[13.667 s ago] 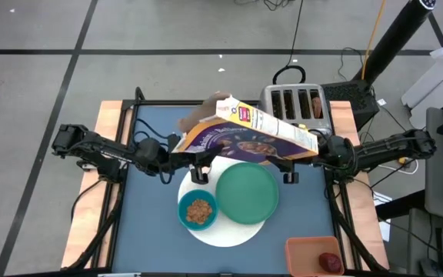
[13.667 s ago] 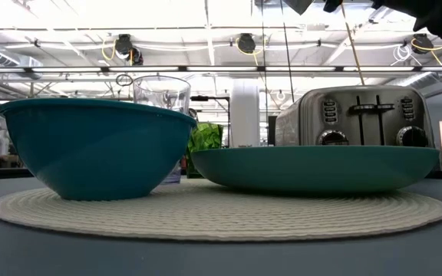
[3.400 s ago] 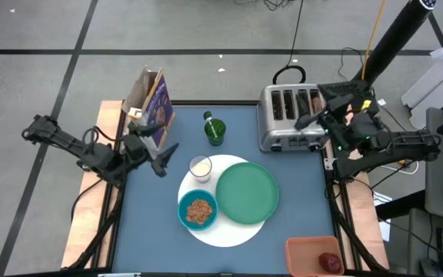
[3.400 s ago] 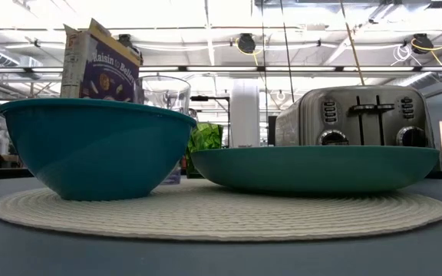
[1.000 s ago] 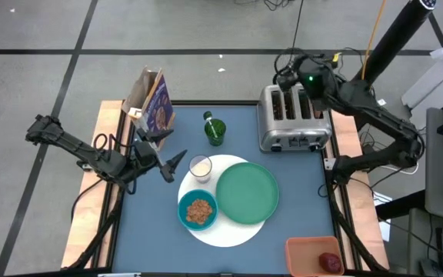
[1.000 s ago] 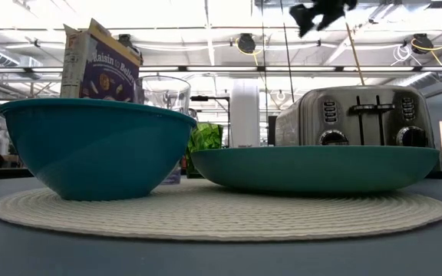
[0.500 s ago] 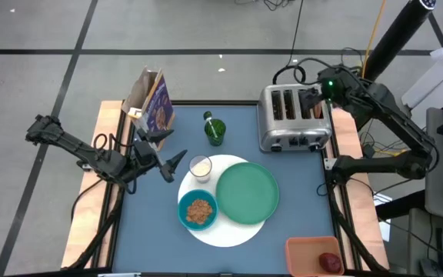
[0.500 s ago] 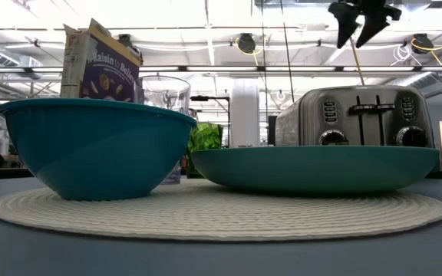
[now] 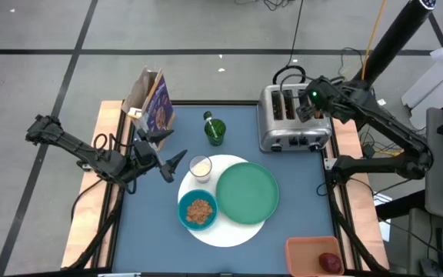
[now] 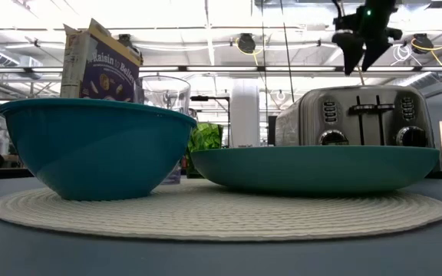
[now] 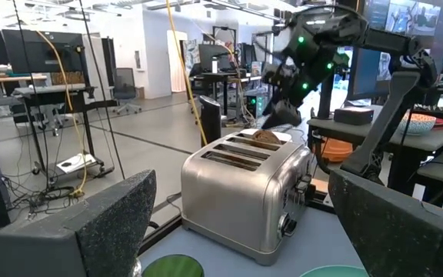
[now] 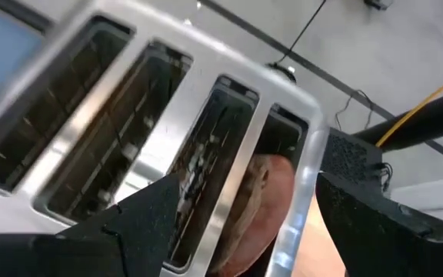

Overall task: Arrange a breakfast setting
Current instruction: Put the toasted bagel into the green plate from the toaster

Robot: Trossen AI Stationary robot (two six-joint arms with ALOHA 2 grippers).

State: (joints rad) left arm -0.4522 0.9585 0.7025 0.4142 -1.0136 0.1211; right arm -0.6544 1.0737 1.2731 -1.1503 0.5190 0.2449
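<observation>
Silver and boxy, the toaster sits in the upper right of our high view, and our right gripper hangs over its rightmost slots. Its fingers stand apart with nothing between them. Through our right wrist view we look past the two dark fingers straight down into the slots, where the bagel stands brown in the outermost slot; the left wrist view shows it poking up from the far end of the toaster.

Our left gripper waits at centre left of the high view, jaws spread fully and empty, just left of the small clear glass.

At lower centre lies the big white round mat, carrying the green plate, the teal bowl with brown cereal inside, and the glass at its upper left edge. Above these the green cup stands on the dark table. Our purple cereal box stands upright at upper left. Bottom right, the orange-pink tray holds the dark-red fruit.
</observation>
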